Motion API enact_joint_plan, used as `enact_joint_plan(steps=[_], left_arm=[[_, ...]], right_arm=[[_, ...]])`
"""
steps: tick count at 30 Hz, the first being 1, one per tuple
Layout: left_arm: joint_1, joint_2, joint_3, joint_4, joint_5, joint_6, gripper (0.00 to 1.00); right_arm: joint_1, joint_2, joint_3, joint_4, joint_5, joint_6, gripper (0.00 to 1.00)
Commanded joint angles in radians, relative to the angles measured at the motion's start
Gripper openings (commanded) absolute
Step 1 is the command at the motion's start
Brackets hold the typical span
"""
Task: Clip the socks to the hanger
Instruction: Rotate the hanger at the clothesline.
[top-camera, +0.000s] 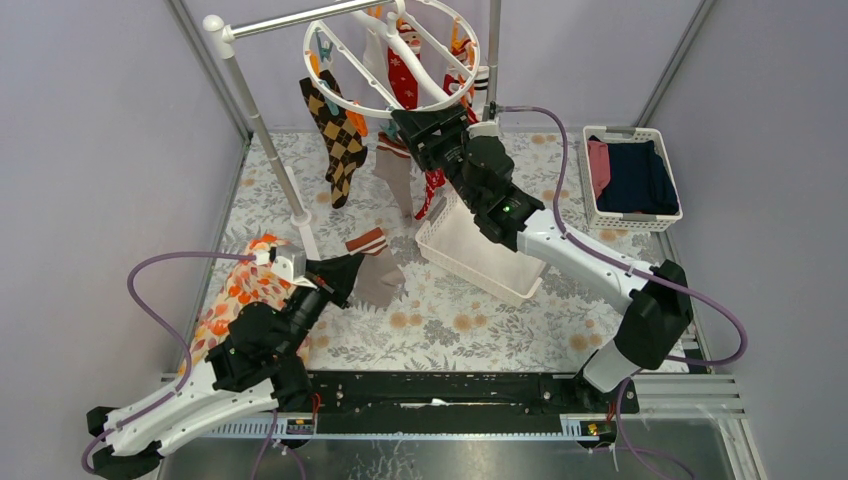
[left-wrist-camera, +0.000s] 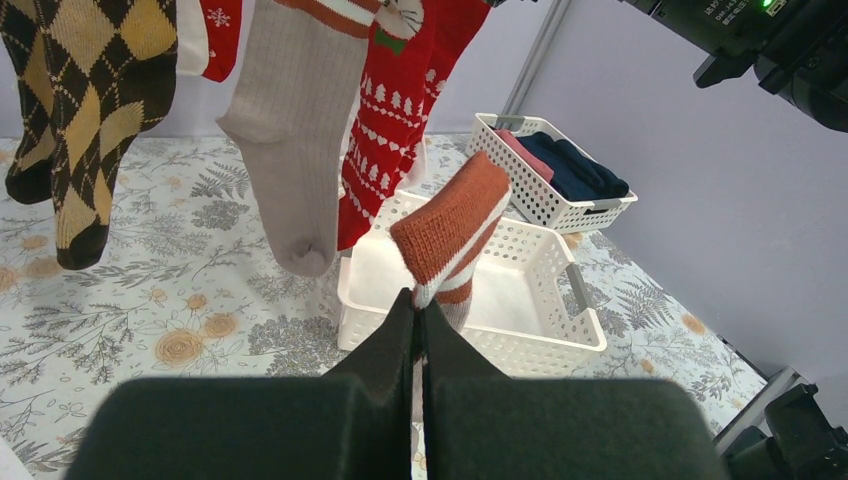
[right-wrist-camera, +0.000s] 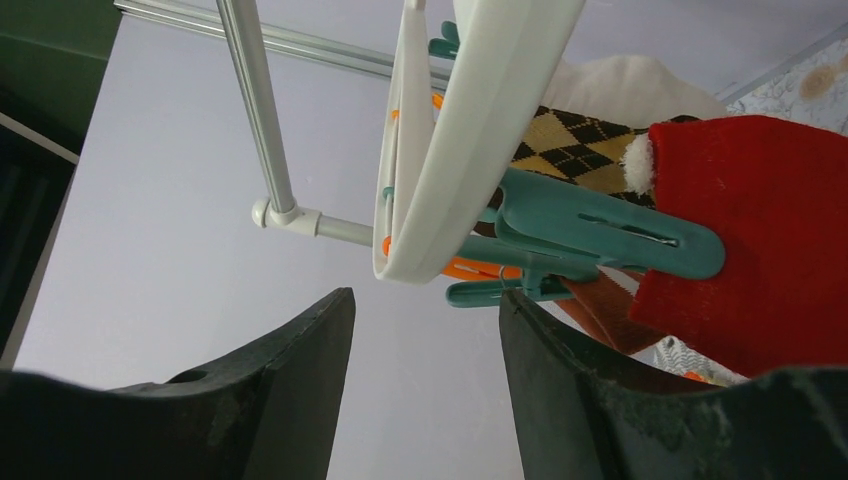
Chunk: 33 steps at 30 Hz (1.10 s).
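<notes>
Here left tool (left-wrist-camera: 418, 302) clamps striped sock (left-wrist-camera: 450, 220); right tool (right-wrist-camera: 428, 300) gapes beneath the hanger (right-wrist-camera: 490, 110), its ring cropped.

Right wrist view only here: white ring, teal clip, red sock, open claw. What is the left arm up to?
Observer: The left claw is shut on the striped-cuff sock.
Operator: What else already hangs?
Observer: On the hanger, an argyle sock and a taupe sock, clear in the left wrist view.
Operator: Anything underneath?
Observer: A white slatted basket sits under the right arm.
</notes>
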Motion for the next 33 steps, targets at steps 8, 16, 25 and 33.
enact_joint_plan(steps=[8,16,25,33], left_arm=[[0.007,0.008,0.032,0.002,-0.003,-0.019,0.0],[0.006,0.005,0.032,-0.002,-0.004,-0.025,0.0],[0.007,0.04,0.038,0.019,0.01,-0.027,0.0],[0.006,0.058,0.04,0.032,0.015,-0.031,0.0]], right_arm=[[-0.007,0.03,0.057,0.092,0.073,0.086,0.51],[-0.039,-0.008,0.0,0.139,0.096,0.109,0.39],[-0.1,-0.078,-0.077,0.16,0.082,0.137,0.29],[-0.184,-0.125,-0.14,0.171,0.041,0.188,0.29]])
